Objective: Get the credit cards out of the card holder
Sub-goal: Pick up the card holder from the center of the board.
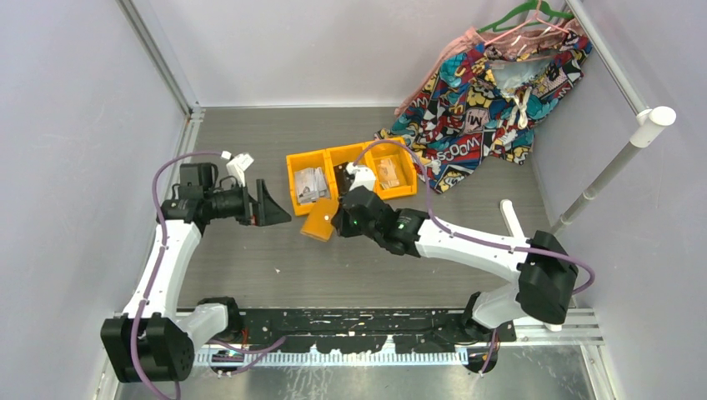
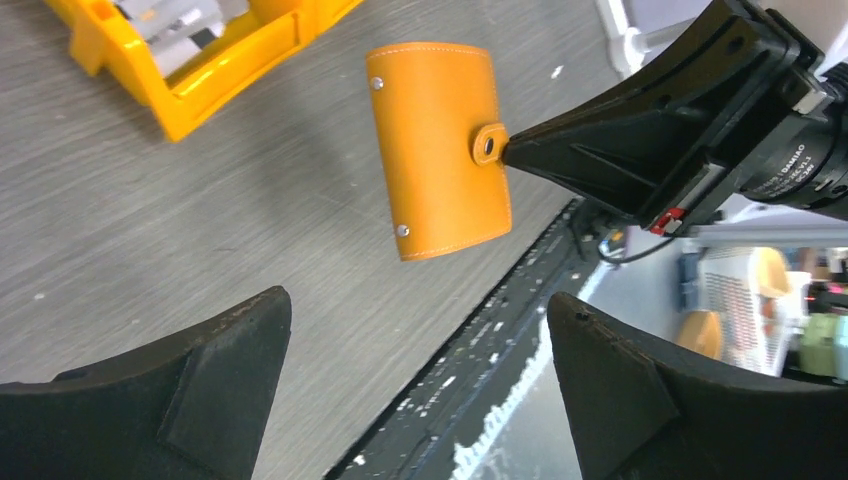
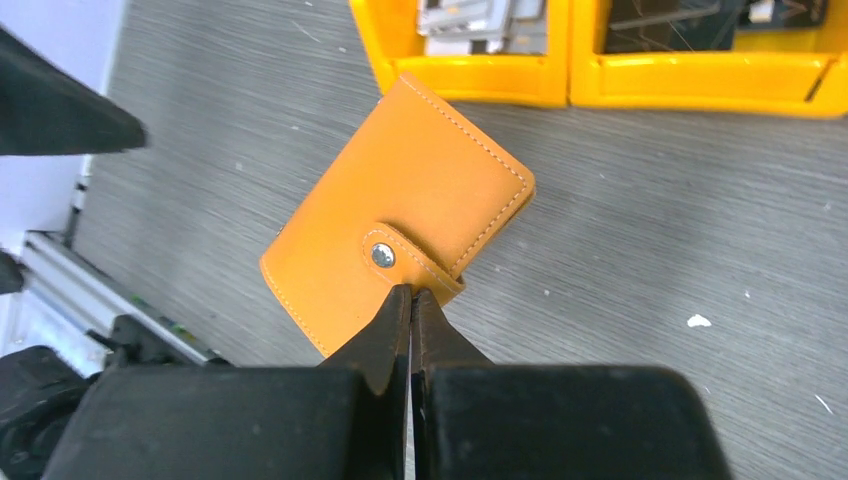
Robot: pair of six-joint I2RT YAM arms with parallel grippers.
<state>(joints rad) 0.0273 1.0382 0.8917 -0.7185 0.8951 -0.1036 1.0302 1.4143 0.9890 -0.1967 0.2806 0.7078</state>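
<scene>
On the grey counter (image 1: pixel 250 267), a row of orange bin trays (image 1: pixel 328 153) sits at 12 o'clock, with a grey-white papery bundle (image 1: pixel 311 185) in its 9 o'clock compartment. A comic-print garment (image 1: pixel 475 108) on hangers (image 1: pixel 534 12) lies at 1 o'clock.

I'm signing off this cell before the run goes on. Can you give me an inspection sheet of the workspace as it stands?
Surface: grey table, brushed-looking finish.
Job's things: orange card holder closed, tab snapped; credit cards not visible.
Clutter: orange bins behind the holder, a papery bundle in one.
Grippers: right gripper shut on the holder's tab edge; left gripper open, holding nothing, apart from the holder.
Cables: purple cables run along both arms, none on the holder.
Surroundings: patterned garment hung in the far right corner; white pole at right.
</scene>
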